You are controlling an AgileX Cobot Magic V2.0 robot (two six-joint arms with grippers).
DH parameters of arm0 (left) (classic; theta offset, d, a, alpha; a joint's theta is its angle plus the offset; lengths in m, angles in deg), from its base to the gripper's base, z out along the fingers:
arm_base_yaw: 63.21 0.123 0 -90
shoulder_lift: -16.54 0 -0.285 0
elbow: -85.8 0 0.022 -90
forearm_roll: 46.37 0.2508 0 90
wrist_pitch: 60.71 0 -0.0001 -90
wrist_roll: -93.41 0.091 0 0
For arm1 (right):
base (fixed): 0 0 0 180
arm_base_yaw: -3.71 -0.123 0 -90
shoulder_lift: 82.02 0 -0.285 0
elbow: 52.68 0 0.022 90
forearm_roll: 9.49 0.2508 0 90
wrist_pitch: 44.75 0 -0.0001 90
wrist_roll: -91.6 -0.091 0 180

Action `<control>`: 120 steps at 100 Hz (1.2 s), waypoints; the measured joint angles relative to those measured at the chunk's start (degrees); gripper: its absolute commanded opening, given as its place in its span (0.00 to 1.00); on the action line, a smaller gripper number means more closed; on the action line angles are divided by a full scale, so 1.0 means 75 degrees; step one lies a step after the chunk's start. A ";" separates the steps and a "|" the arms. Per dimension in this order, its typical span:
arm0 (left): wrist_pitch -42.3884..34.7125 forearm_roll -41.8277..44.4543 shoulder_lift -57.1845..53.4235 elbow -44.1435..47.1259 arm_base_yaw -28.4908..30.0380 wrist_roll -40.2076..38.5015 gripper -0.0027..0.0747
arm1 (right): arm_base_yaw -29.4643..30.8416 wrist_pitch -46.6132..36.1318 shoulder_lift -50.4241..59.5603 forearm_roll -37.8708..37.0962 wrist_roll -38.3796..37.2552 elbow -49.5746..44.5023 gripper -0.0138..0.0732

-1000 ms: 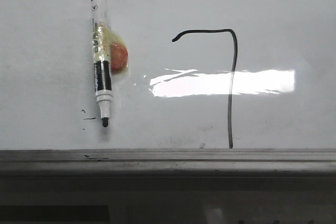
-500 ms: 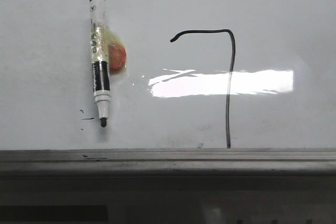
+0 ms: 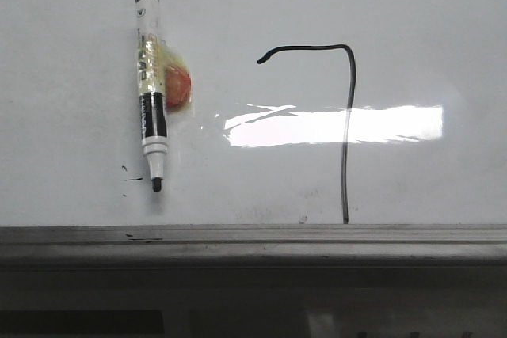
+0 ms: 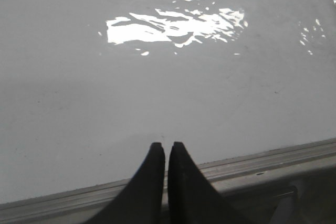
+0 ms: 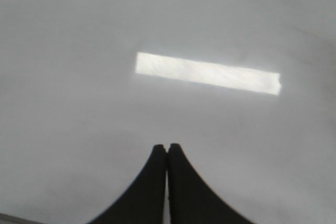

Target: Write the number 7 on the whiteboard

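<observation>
Right gripper (image 5: 167, 148), black fingers (image 5: 152, 182) pressed together, over glossy whiteboard (image 5: 79, 103) with rectangular glare (image 5: 207, 73).

One whiteboard (image 3: 428, 5), one number 7 (image 3: 346, 132) drawn on it, one black-and-white marker (image 3: 150, 93) lying on the board, one orange-red blob (image 3: 177, 88) beside the marker, one grey ledge (image 3: 317, 243), three small stray dashes (image 3: 131, 179), two black pincers, left pincer (image 4: 167, 148), right pincer (image 5: 167, 148)

whiteboard (image 3: 79, 195) cropped by edges, marker (image 3: 149, 77) label unreadable
</observation>
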 measured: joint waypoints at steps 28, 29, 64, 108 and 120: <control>0.0000 0.0000 0.0000 0.0000 0.0000 0.0000 0.01 | 0.0312 0.1109 0.0150 0.0000 -0.0003 0.0014 0.12; 0.0000 0.0000 0.0000 0.0000 0.0000 0.0000 0.01 | 0.0312 0.1109 0.0150 0.0000 -0.0019 0.0014 0.12; 0.0000 0.0000 0.0000 0.0000 0.0000 0.0000 0.01 | 0.0312 0.1109 0.0150 0.0000 -0.0022 0.0014 0.12; 0.0021 0.0000 0.0000 0.0000 0.0000 0.0000 0.01 | 0.0312 0.1109 0.0150 0.0000 -0.0022 0.0014 0.12; 0.0021 0.0000 0.0000 0.0000 0.0000 0.0000 0.01 | 0.0312 0.1109 0.0150 0.0000 -0.0039 0.0014 0.12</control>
